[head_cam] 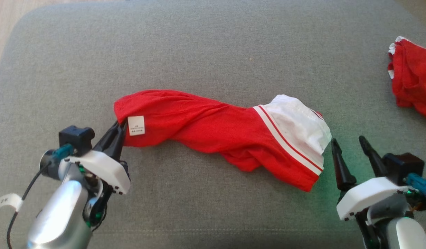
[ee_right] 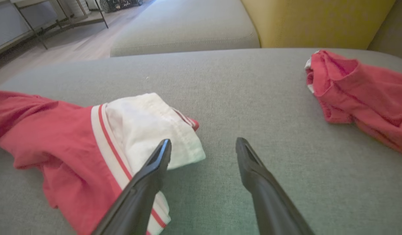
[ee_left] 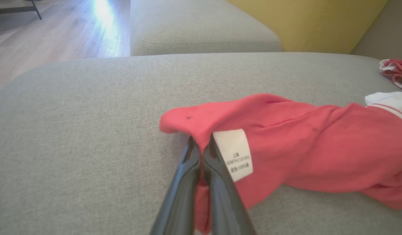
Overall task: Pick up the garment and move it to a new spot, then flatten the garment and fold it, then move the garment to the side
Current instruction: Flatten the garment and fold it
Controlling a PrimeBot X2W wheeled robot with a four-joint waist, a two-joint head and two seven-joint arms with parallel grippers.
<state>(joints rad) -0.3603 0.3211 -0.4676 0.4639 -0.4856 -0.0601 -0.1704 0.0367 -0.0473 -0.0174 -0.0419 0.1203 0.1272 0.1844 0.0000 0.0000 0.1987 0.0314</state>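
My left gripper pinching garment corner mid-left frame; right gripper wide open, empty; flattening, fold, side move all left

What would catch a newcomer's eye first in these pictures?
The twisted red garment with a white end lies across the middle of the grey cushion. The left end effector is shut on its corner beside a white label, while the right end effector stands open near the white end. A second red garment lies at the far right.
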